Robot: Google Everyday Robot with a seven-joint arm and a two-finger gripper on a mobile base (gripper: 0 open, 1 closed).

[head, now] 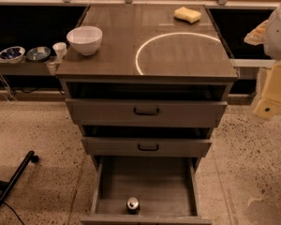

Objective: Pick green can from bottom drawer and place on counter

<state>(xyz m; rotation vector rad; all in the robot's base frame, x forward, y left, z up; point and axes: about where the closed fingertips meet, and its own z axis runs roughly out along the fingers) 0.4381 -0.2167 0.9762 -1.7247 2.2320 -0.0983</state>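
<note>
beside counter hangs gripper; green can in bottom drawer.

Cream-yellow gripper at right edge, white rounded arm above

No text, label, brand or number can be read anywhere. The only mark is a thin white circle on the counter. The can in the bottom drawer shows no legible print. The gripper, at the right edge beside the cabinet, bears only a small dark dot.
</note>
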